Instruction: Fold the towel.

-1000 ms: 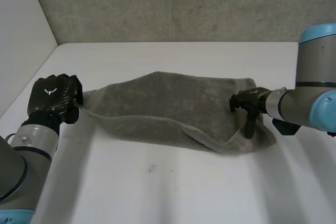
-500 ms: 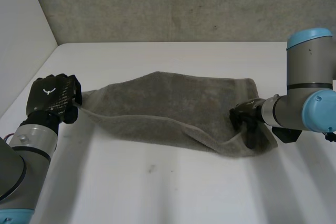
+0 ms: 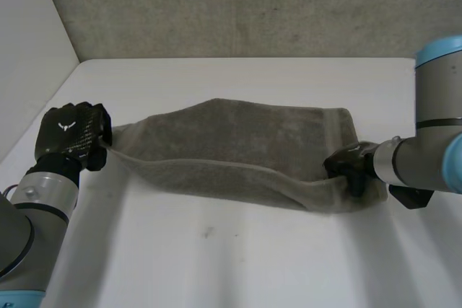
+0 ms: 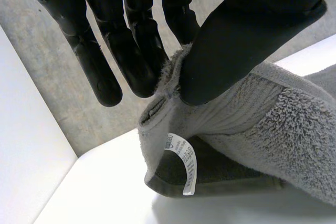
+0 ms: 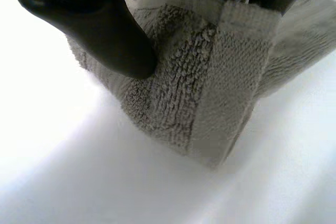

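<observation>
Head view: beyond the bare near part of the white desk (image 3: 216, 265), the grey towel (image 3: 238, 146) lies stretched sideways as a long band across the desk's middle, between the two hands. The left hand (image 3: 72, 133) is at the towel's left end and the right hand (image 3: 351, 169) at its right end. In the left wrist view the thumb (image 4: 236, 45) pinches a towel corner against the fingers (image 4: 131, 61), and a white label (image 4: 185, 166) hangs just below the pinch. In the right wrist view the right hand's thumb (image 5: 100, 35) presses the towel's hemmed end from the front; the fingers behind are mostly hidden but seem clamped on the cloth. Farthest back stands a grey concrete wall (image 3: 253, 5).
</observation>
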Tool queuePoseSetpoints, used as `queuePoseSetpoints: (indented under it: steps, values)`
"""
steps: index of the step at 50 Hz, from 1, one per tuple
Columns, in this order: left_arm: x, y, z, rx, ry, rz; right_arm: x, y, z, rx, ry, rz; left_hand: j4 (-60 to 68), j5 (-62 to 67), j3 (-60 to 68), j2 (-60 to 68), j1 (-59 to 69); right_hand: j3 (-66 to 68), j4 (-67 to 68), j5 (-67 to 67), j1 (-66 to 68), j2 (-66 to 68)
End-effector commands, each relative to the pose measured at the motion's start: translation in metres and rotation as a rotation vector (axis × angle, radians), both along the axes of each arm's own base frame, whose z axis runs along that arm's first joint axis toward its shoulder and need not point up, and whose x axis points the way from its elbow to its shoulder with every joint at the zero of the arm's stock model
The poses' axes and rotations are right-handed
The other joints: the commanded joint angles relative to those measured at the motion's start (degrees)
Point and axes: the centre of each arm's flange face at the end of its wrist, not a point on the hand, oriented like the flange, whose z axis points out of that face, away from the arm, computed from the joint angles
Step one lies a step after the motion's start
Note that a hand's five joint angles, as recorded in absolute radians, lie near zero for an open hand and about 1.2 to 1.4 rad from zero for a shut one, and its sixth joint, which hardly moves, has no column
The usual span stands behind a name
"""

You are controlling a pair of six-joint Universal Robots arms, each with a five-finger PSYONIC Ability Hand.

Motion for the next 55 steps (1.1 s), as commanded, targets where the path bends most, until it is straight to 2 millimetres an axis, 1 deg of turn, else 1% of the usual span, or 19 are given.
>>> queuePoseSetpoints:
  steps: [1, 3, 4, 6, 7, 8, 9, 11, 16, 23, 28, 30, 32, 36, 40, 45, 47, 52, 55]
  values:
    - [0.003, 0.003, 0.031, -0.101, 0.028, 0.008, -0.02, 0.012, 0.053, -0.178, -0.034, -0.021, 10.18, 11.23, 10.23, 10.19, 11.25, 3.74, 3.36, 2.99, 3.57, 3.99]
    - [0.006, 0.005, 0.046, -0.148, 0.041, 0.015, -0.031, 0.021, 0.087, -0.32, -0.03, -0.024, 10.18, 11.23, 10.23, 10.19, 11.25, 3.74, 3.36, 2.99, 3.57, 3.99]
    - [0.008, 0.008, 0.059, -0.19, 0.05, 0.02, -0.031, 0.021, 0.087, -0.321, -0.03, -0.024, 10.18, 11.23, 10.23, 10.19, 11.25, 3.74, 3.36, 2.99, 3.57, 3.99]
    - [0.01, 0.012, 0.073, -0.232, 0.061, 0.022, -0.04, 0.038, 0.136, -0.505, -0.053, -0.032, 10.18, 11.23, 10.23, 10.19, 11.25, 3.74, 3.36, 2.99, 3.57, 3.99]
    - [0.01, 0.012, 0.074, -0.232, 0.061, 0.022, -0.04, 0.039, 0.137, -0.506, -0.054, -0.032, 10.18, 11.23, 10.23, 10.19, 11.25, 3.74, 3.36, 2.99, 3.57, 3.99]
    - [0.011, 0.017, 0.089, -0.267, 0.071, 0.022, -0.044, 0.051, 0.162, -0.601, -0.069, -0.039, 10.18, 11.23, 10.23, 10.19, 11.25, 3.74, 3.36, 2.99, 3.57, 3.99]
    - [0.012, 0.021, 0.102, -0.288, 0.076, 0.017, -0.044, 0.051, 0.163, -0.602, -0.069, -0.039, 10.18, 11.23, 10.23, 10.19, 11.25, 3.74, 3.36, 2.99, 3.57, 3.99]
    - [0.012, 0.026, 0.116, -0.299, 0.079, 0.011, -0.051, 0.075, 0.209, -0.777, -0.104, -0.044, 10.18, 11.23, 10.23, 10.19, 11.25, 3.74, 3.36, 2.99, 3.57, 3.99]
    - [0.014, 0.04, 0.149, -0.277, 0.071, -0.011, -0.053, 0.087, 0.241, -0.888, -0.127, -0.033, 10.18, 11.23, 10.23, 10.19, 11.25, 3.74, 3.36, 2.99, 3.57, 3.99]
    - [0.013, 0.044, 0.173, -0.204, 0.053, -0.029, -0.061, 0.083, 0.237, -0.845, -0.067, -0.05, 10.18, 11.23, 10.23, 10.19, 11.25, 3.74, 3.36, 2.99, 3.57, 3.99]
    - [0.002, 0.005, 0.148, -0.019, 0.0, -0.031, -0.06, 0.062, 0.203, -0.708, 0.019, -0.02, 10.18, 11.23, 10.23, 10.19, 11.25, 3.74, 3.36, 2.99, 3.57, 3.99]
    - [-0.002, -0.007, 0.139, 0.039, -0.02, -0.032, -0.057, 0.04, 0.179, -0.628, 0.054, 0.0, 10.18, 11.23, 10.23, 10.19, 11.25, 3.74, 3.36, 2.99, 3.57, 3.99]
    - [-0.005, -0.02, 0.129, 0.095, -0.045, -0.033, -0.055, 0.031, 0.171, -0.603, 0.059, 0.006, 10.18, 11.23, 10.23, 10.19, 11.25, 3.74, 3.36, 2.99, 3.57, 3.99]
    - [-0.021, -0.059, 0.101, 0.19, -0.145, -0.049, -0.05, 0.011, 0.165, -0.602, 0.059, 0.002, 10.18, 11.23, 10.23, 10.19, 11.25, 3.74, 3.36, 2.99, 3.57, 3.99]
    - [-0.038, -0.084, 0.101, 0.141, -0.193, -0.073, -0.028, -0.029, 0.169, -0.741, 0.033, 0.01, 10.18, 11.23, 10.23, 10.19, 11.25, 3.74, 3.36, 2.99, 3.57, 3.99]
    - [-0.049, -0.121, 0.137, -0.086, -0.152, -0.042, -0.012, -0.062, 0.211, -1.067, -0.081, -0.029, 10.18, 11.23, 10.23, 10.19, 11.25, 3.74, 3.36, 2.99, 3.57, 3.99]
    - [-0.054, -0.135, 0.175, -0.324, -0.071, -0.015, -0.011, -0.069, 0.223, -1.164, -0.136, -0.052, 10.18, 11.23, 10.23, 10.19, 11.25, 3.74, 3.36, 2.99, 3.57, 3.99]
    - [-0.052, -0.14, 0.212, -0.576, 0.069, 0.022, -0.013, -0.077, 0.24, -1.305, -0.29, -0.1, 10.18, 11.23, 10.23, 10.19, 11.25, 3.74, 3.36, 2.99, 3.57, 3.99]
    - [-0.049, -0.142, 0.2, -0.556, 0.11, 0.035, -0.014, -0.073, 0.228, -1.252, -0.322, -0.108, 10.18, 11.23, 10.23, 10.19, 11.25, 3.74, 3.36, 2.99, 3.57, 3.99]
